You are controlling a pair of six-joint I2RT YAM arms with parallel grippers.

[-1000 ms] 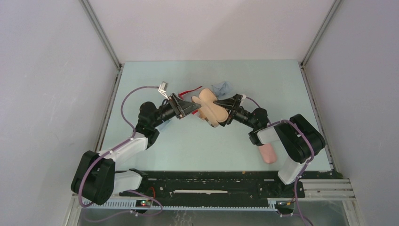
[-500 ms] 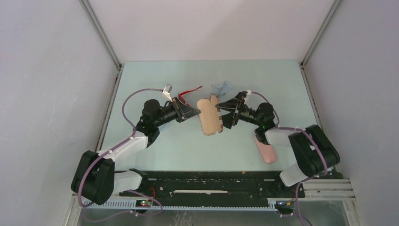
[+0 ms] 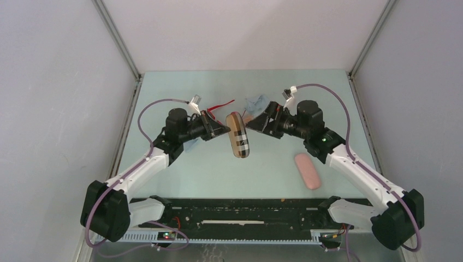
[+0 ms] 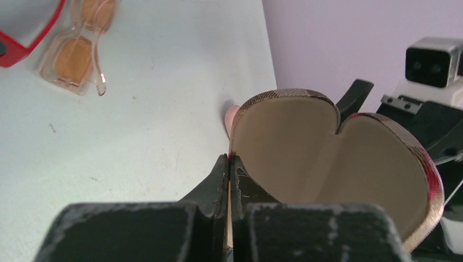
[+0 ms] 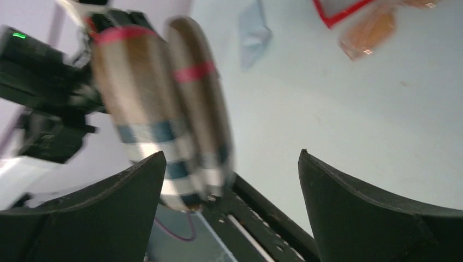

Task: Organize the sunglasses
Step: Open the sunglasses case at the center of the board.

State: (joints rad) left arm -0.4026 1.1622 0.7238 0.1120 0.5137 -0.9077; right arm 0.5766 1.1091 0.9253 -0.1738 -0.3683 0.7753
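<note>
While the left end effector (image 4: 229, 164) pinches the plaid case (image 3: 238, 135) by its rim, the right end effector (image 5: 232, 155) gapes empty; red sunglasses (image 4: 16, 54) and orange-tinted sunglasses (image 4: 71, 57) lie together on the worktop (image 3: 273, 174).

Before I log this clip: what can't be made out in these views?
Both wrist views: the red sunglasses are cut off by the frame edge.
Right wrist view: the plaid case is motion-blurred.
Left wrist view: the pink case is nearly all hidden behind the plaid case.
Top view: the orange-tinted sunglasses are too small to make out.
</note>
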